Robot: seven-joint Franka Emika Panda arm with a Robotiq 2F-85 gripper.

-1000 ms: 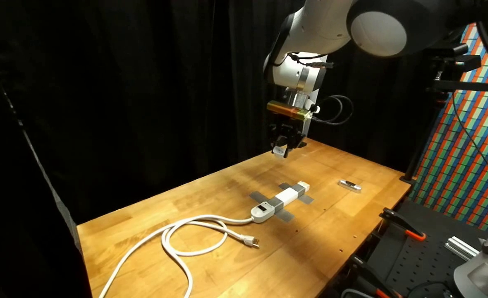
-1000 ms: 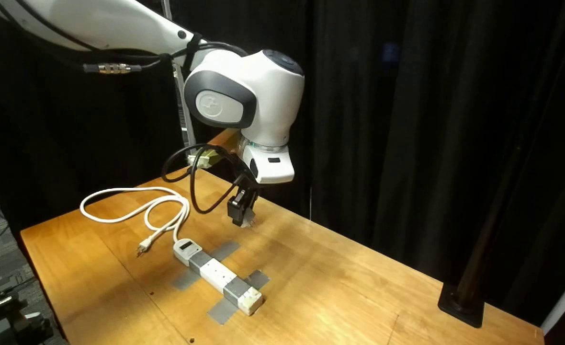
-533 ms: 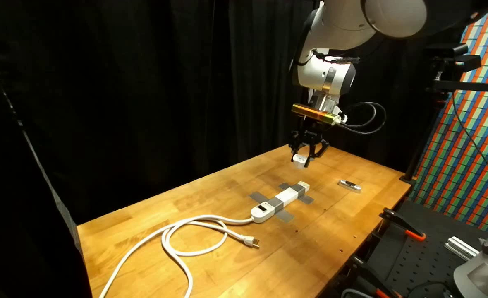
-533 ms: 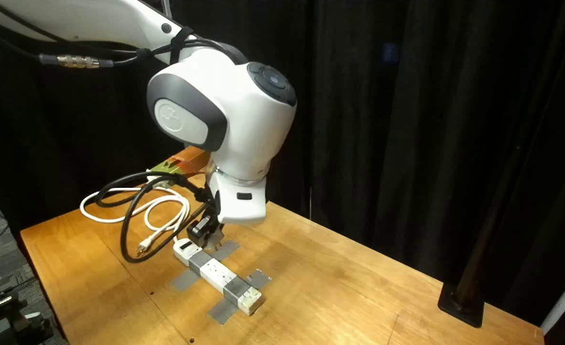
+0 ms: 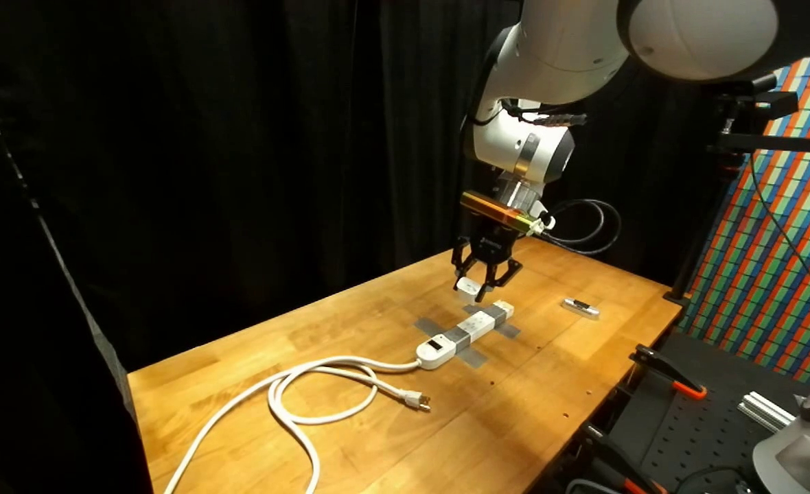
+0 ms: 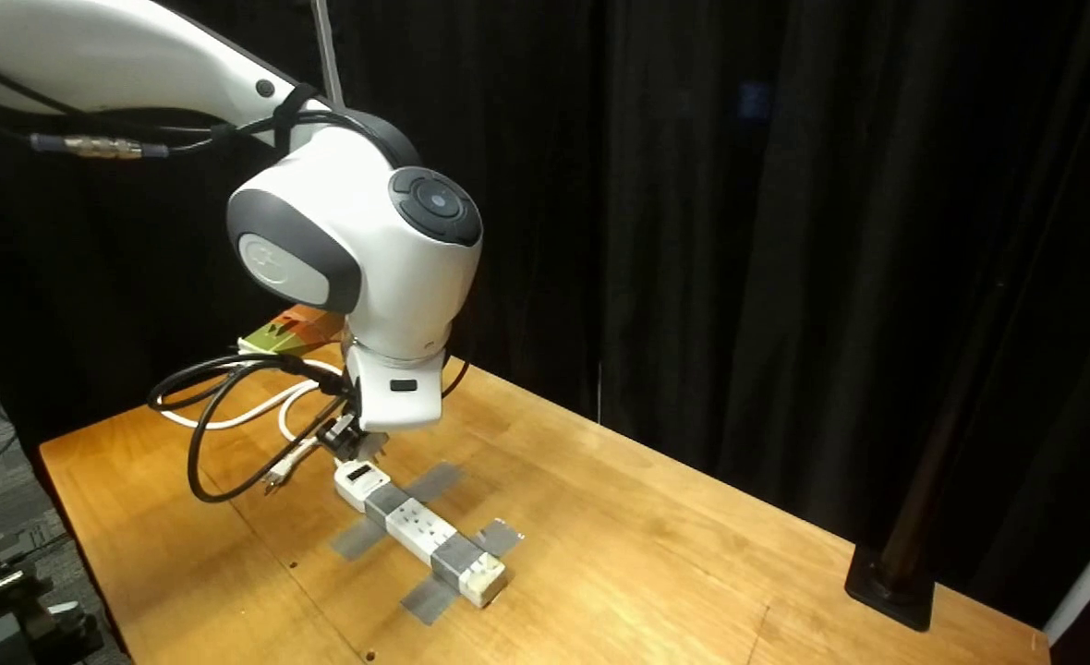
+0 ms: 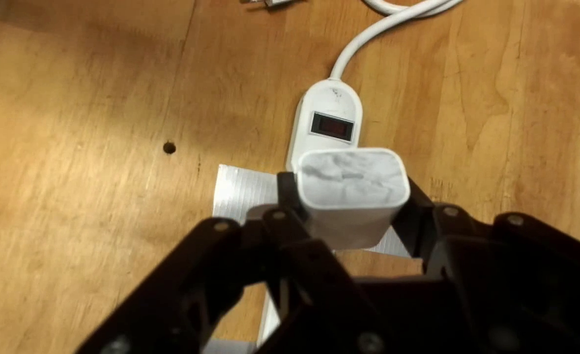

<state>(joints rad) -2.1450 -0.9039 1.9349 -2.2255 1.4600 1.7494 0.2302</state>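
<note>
Black curtains (image 5: 206, 171) are hung behind the wooden table (image 5: 350, 329) — and there, clasped by the gripper (image 5: 467, 293), a white plug-in charger (image 7: 354, 179) is suspended near the taped-down power strip (image 6: 420, 528)

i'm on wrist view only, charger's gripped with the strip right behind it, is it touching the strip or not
Observer: Not touching. In an exterior view the charger is in the air, with a gap between it and the strip.
Operator: ok and what's on the stretch of strip hidden from me
Observer: Outlets, facing up between two tape bands.
Operator: anything lying outside my frame
Observer: Yes, a small silver thing lies on the table, apart from the strip.
</note>
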